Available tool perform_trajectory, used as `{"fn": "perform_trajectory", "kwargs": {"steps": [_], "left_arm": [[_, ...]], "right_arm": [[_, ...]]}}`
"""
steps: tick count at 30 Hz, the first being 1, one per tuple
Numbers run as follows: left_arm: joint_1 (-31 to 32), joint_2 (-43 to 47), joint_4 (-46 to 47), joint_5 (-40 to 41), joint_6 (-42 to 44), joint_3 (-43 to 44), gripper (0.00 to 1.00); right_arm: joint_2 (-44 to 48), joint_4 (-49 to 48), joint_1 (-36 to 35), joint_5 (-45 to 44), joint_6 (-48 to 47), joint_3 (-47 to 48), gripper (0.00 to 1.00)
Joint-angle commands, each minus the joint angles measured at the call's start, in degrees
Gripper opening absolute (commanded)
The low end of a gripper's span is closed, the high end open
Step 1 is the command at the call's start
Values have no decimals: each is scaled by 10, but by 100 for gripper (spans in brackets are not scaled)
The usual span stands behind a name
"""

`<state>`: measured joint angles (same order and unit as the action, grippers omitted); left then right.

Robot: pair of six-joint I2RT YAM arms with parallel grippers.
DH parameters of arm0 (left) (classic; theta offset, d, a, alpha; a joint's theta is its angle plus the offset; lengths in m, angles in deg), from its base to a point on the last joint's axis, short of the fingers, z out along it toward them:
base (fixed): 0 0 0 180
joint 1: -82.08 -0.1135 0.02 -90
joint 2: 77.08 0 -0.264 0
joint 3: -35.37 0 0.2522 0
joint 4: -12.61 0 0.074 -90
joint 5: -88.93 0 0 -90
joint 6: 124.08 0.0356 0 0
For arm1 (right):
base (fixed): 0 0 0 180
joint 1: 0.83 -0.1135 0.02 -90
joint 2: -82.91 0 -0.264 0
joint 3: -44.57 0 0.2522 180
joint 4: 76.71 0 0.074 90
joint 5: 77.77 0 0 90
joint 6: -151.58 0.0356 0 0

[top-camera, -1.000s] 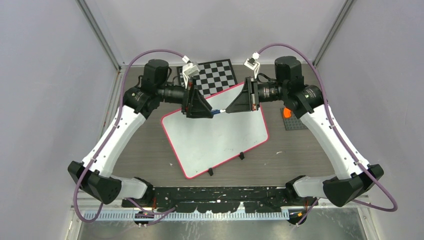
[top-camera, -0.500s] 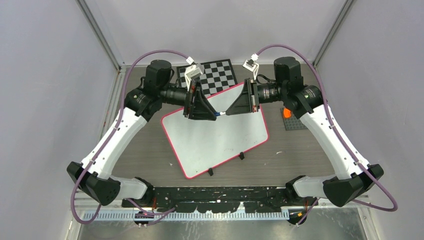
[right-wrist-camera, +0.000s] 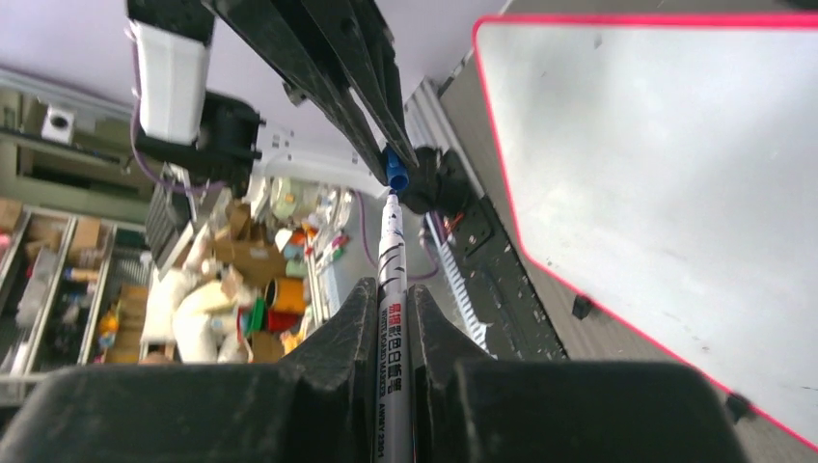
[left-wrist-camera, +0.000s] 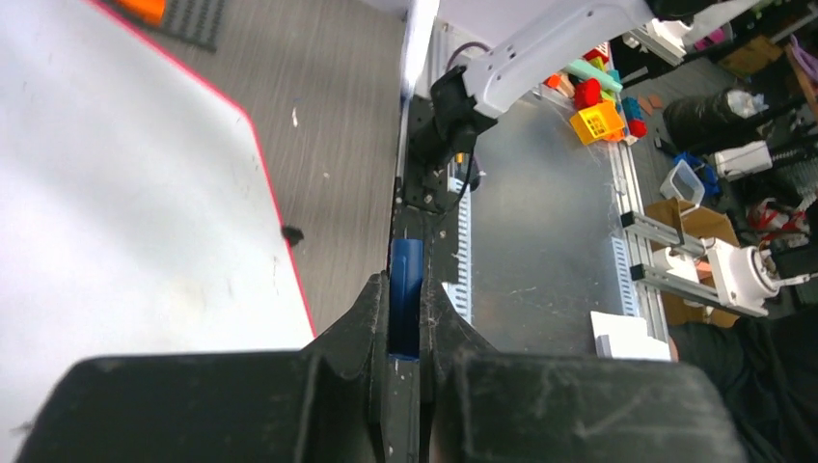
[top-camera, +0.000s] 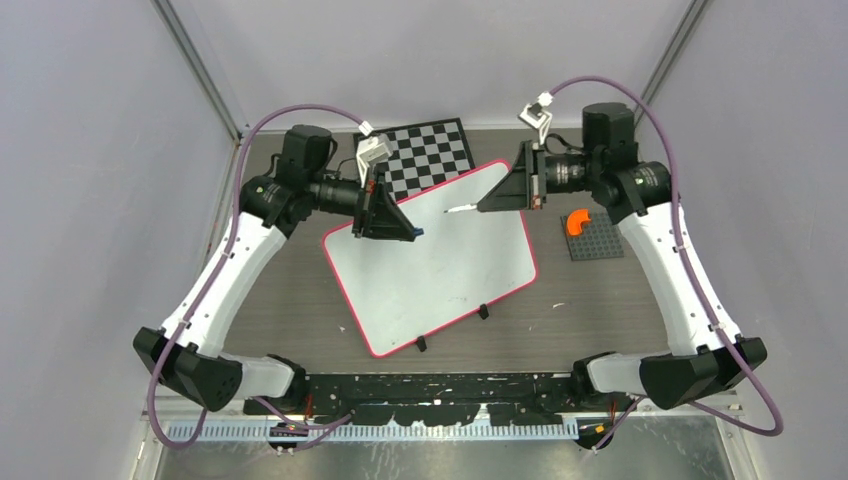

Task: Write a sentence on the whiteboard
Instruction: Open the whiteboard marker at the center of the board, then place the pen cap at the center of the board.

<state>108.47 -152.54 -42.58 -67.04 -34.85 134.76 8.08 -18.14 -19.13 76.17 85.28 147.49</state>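
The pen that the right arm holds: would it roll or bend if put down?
It would probably roll: the pen looks round and slim, and the whiteboard looks smooth. Likely stiff: it sticks straight out of the right gripper without sagging. Probably light, being so thin.

Left arm [top-camera: 225, 275] & right arm [top-camera: 675, 280]: white link shells are joined by black joint housings and black bases. A purple cable [top-camera: 300, 108] is looped along each. Left gripper [top-camera: 412, 233] & right gripper [top-camera: 482, 207] are moulded black, wedge-shaped; white cam mounts [top-camera: 372, 152] are fitted at wrists.
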Motion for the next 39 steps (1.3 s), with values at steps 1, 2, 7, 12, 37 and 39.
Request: {"fn": "perform_trajectory", "kwargs": {"steps": [1,2,7,12,37,39], "left_arm": [[-27,15,-112,-4,88,-8,0],[-33,17,-117,-5,92,-6,0],[-121,43,-34,6,-3,12,0],[-302,57,10,79,-76,-7,0],[-507,-109,-160,390,281,-212,4],[-502,-118,-149,404,286,-224,4]], "right_arm": [[29,-1,56,62,-12,43,0],[29,8,64,67,-19,47,0],[30,41,85,58,-48,48,0],[42,41,86,28,-60,25,0],[41,99,-10,-127,-166,-47,0],[42,97,-24,-143,-172,-53,0]]}}
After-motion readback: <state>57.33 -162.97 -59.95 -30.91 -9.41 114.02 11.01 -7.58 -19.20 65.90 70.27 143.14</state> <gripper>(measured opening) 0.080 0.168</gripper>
